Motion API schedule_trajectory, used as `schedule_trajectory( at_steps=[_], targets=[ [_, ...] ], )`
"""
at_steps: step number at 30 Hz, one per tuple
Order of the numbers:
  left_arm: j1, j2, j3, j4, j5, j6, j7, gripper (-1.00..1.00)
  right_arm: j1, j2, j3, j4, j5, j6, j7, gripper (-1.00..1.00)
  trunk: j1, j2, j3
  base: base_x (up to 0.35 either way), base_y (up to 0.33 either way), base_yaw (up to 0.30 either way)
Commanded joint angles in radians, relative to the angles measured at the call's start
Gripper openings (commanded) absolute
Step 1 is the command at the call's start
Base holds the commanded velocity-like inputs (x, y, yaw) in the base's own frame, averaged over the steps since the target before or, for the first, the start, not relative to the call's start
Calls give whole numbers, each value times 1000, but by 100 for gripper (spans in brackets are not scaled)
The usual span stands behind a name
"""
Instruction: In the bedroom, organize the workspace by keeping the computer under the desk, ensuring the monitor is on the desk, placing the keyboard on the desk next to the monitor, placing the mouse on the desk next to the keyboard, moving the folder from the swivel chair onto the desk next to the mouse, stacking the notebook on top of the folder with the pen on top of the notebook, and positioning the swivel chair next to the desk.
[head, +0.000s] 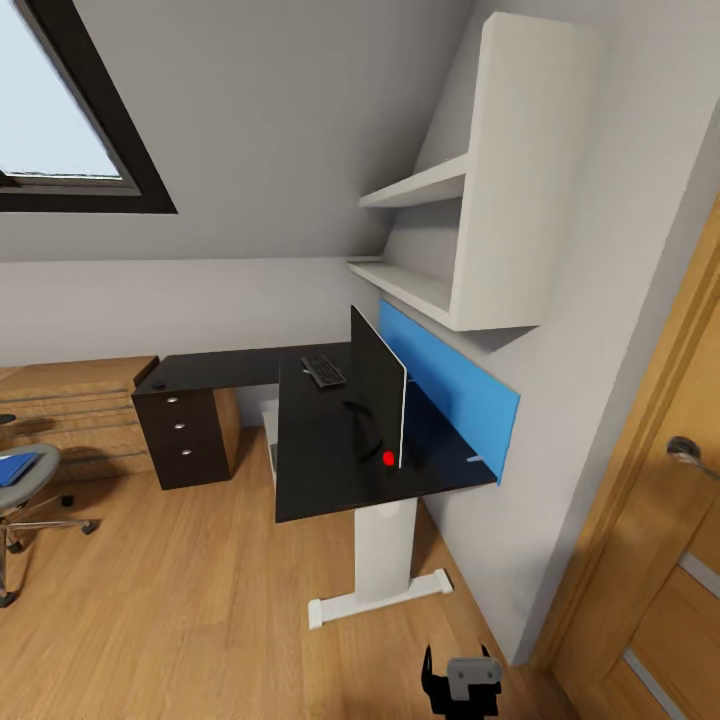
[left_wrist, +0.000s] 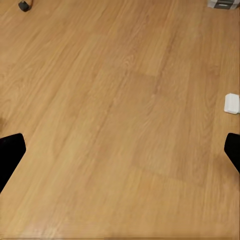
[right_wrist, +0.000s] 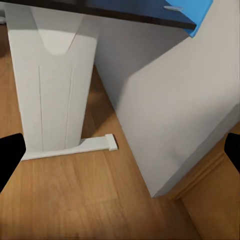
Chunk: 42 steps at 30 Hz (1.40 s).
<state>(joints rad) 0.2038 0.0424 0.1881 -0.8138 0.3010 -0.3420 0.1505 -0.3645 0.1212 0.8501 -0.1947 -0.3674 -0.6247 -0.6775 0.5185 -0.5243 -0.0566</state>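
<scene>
Standing off from the worktop (head: 330, 470) with monitor (head: 378, 385) and keyboard (head: 323, 371) already up, folder (head: 14, 468) waiting on swivel chair (head: 25, 490), both sets of fingers spread wide and empty for carrying.

monitor (head: 378, 385) on desk (head: 320, 470), keyboard (head: 323, 371) behind it, swivel chair (head: 25, 490) far left

L-shaped black-topped bench (head: 320, 470) stood against the wall with blue back panel, monitor (head: 378, 395) upright on it seen edge-on, keyboard (head: 323, 371) lay flat behind it, tiny mouse (head: 159, 384) at far corner, blue folder (head: 14, 468) lay on swivel chair (head: 30, 500) seat, well apart from bench
</scene>
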Motion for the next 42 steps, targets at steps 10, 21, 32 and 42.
schedule_trajectory(
  at_steps=[10,21,32,42],
  targets=[
    [0,0,-4,23,4,-6,-2,100,-1,-1,6,4,-20,-6,4,100,1,-2,-2,0,0,127],
    [-35,2,-4,177,11,54,8,100,-1,-1,5,5,-138,-6,95,100,1,-2,-7,0,0,196],
    [-97,3,-4,263,10,148,4,100,-1,3,8,5,-155,-7,128,100,1,-2,-7,0,0,41],
    [-98,1,-7,283,4,144,-3,100,-1,3,6,5,-156,-6,129,100,1,-2,-7,0,0,246]
  ],
)
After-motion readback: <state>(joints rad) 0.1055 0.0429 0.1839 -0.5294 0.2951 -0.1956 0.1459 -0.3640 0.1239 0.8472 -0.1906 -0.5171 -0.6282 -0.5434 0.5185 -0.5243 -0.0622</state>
